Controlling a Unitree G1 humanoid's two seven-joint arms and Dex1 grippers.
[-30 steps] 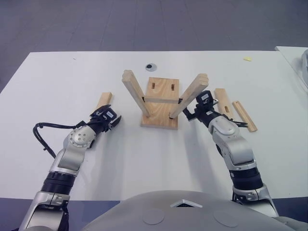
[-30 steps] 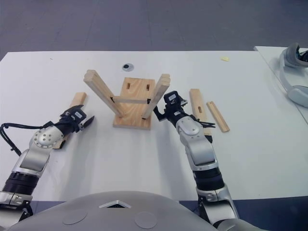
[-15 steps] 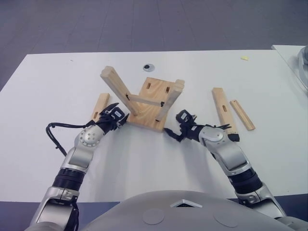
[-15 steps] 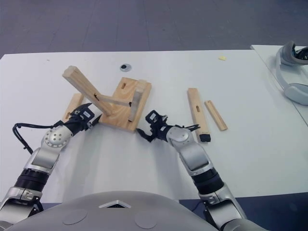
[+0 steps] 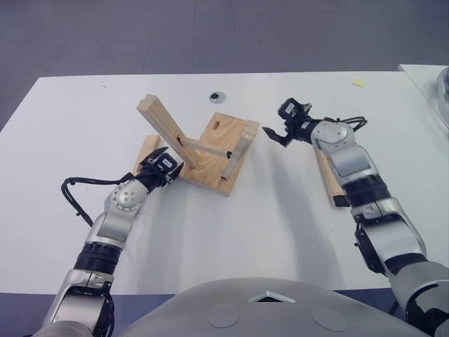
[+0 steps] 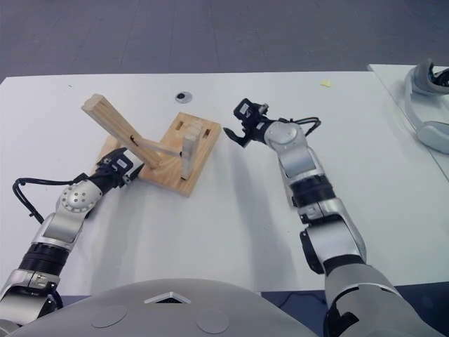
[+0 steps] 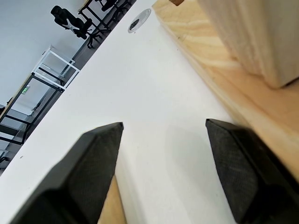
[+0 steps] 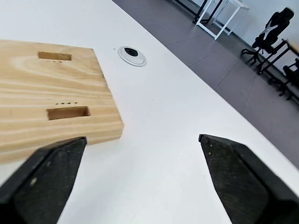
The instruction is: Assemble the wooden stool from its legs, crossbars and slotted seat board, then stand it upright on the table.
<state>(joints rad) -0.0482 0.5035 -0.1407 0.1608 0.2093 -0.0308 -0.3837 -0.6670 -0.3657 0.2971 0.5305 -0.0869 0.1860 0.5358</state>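
While seat board (image 5: pixel 207 168) lies flat | two legs (image 5: pixel 165 130) upward | crossbar (image 5: pixel 207 147) between

Bright, even light pours down from overhead onto the white tabletop (image 5: pixel 231 239), with no harsh glare anywhere on it. The seat board (image 5: pixel 210 175) throws just a thin, soft shadow along its near edge. The raised leg (image 5: pixel 165 130) lays a faint shadow across the wood. Past the tabletop's far edge the floor (image 5: pixel 210 35) drops off noticeably dimmer. Up close, the left gripper (image 7: pixel 163 124) and right gripper (image 8: pixel 142 139) show as dark shapes against the glowing white surface.
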